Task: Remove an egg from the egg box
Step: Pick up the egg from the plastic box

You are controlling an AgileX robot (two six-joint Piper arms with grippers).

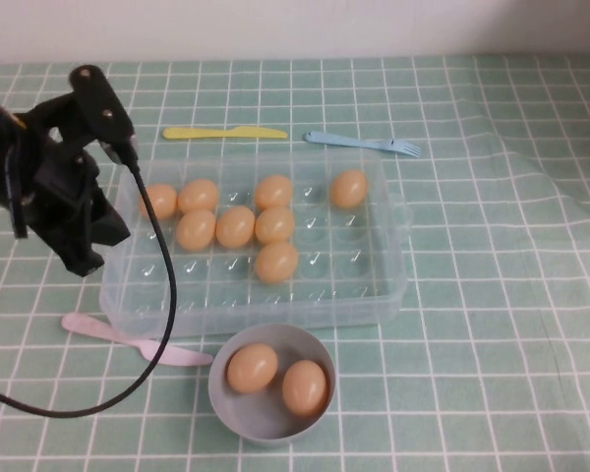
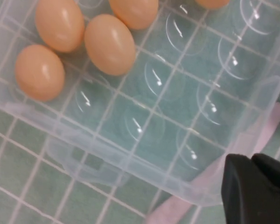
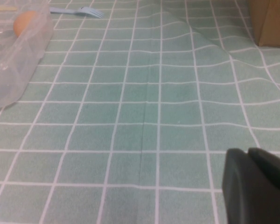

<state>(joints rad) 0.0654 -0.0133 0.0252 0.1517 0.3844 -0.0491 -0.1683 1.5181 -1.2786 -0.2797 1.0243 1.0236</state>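
Observation:
The clear plastic egg box (image 1: 336, 283) sits mid-table and holds several tan-orange eggs, the nearest one (image 1: 276, 262) in its middle. My left gripper (image 1: 84, 258) hangs shut and empty just outside the box's left wall, above the front-left corner. In the left wrist view the left gripper (image 2: 251, 158) is over that corner of the box (image 2: 177, 116), apart from the eggs (image 2: 110, 44). My right gripper (image 3: 248, 152) is shut and empty over bare tablecloth, out of the high view. The box (image 3: 9, 60) with one egg (image 3: 25, 22) shows far off in the right wrist view.
A grey-blue bowl (image 1: 224, 405) with two eggs (image 1: 252, 367) stands in front of the box. A pink knife (image 1: 108, 334) lies at the box's front-left corner. A yellow knife (image 1: 224, 132) and a blue fork (image 1: 364, 144) lie behind it. A brown box (image 3: 270, 21) is at the far right.

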